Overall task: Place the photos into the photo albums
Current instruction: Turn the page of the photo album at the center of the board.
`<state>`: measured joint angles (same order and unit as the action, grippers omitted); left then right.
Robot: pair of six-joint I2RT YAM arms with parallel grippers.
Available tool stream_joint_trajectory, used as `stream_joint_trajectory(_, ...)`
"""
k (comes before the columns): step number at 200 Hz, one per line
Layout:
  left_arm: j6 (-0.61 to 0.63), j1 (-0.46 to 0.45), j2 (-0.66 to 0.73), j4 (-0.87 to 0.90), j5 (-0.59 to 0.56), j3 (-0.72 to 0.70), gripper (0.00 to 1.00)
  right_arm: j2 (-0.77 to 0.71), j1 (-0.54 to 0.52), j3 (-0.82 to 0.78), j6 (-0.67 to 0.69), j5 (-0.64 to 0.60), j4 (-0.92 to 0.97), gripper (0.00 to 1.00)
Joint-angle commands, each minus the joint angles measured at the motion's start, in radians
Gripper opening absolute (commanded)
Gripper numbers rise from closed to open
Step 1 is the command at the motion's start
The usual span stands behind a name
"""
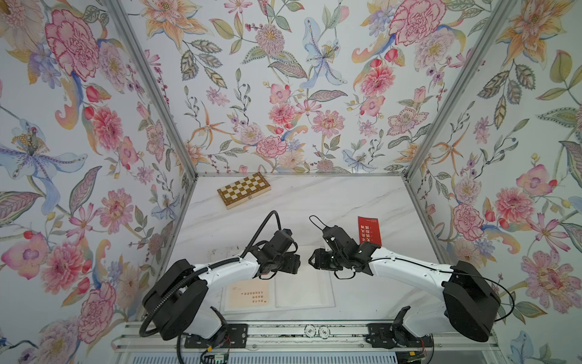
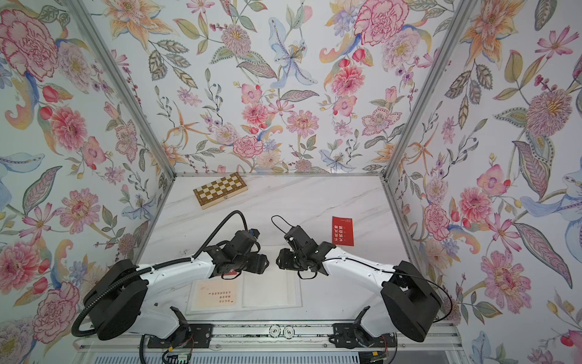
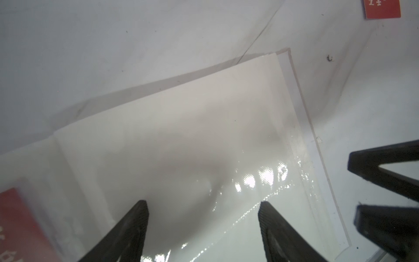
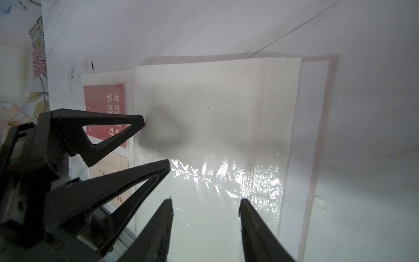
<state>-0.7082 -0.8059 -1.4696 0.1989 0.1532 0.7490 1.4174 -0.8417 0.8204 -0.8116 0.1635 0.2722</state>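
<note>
Photo album point(image 1: 302, 293) lies open near the front, and its left page sleeves a red photo point(image 4: 103, 106) and a cream photo point(image 1: 248, 294). Left gripper point(image 3: 203, 202) and right gripper point(image 4: 206, 200) hover over the glossy right page, claws apart, holding nothing. Loose red photo point(image 1: 369, 230) lies on the table point(image 1: 315, 201), apart from the album.

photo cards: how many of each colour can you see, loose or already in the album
red photo cards: 2 (loose red card on the table; sleeved red card in the photo album)
cream photo cards: 1 (sleeved cream card, same album page)
total: 3
</note>
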Motion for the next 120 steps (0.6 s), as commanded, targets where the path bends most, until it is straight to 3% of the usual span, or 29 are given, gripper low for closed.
stream_joint_trajectory(1,-0.024,-0.013,-0.021,-0.016,0.007,0.012,0.75,0.000,-0.003,-0.018,0.000,-0.020,0.017,0.50)
stream_joint_trajectory(120,-0.036,0.027,0.067,0.037,-0.058,-0.119,0.75,0.089,-0.033,0.023,-0.001,-0.004,-0.017,0.49)
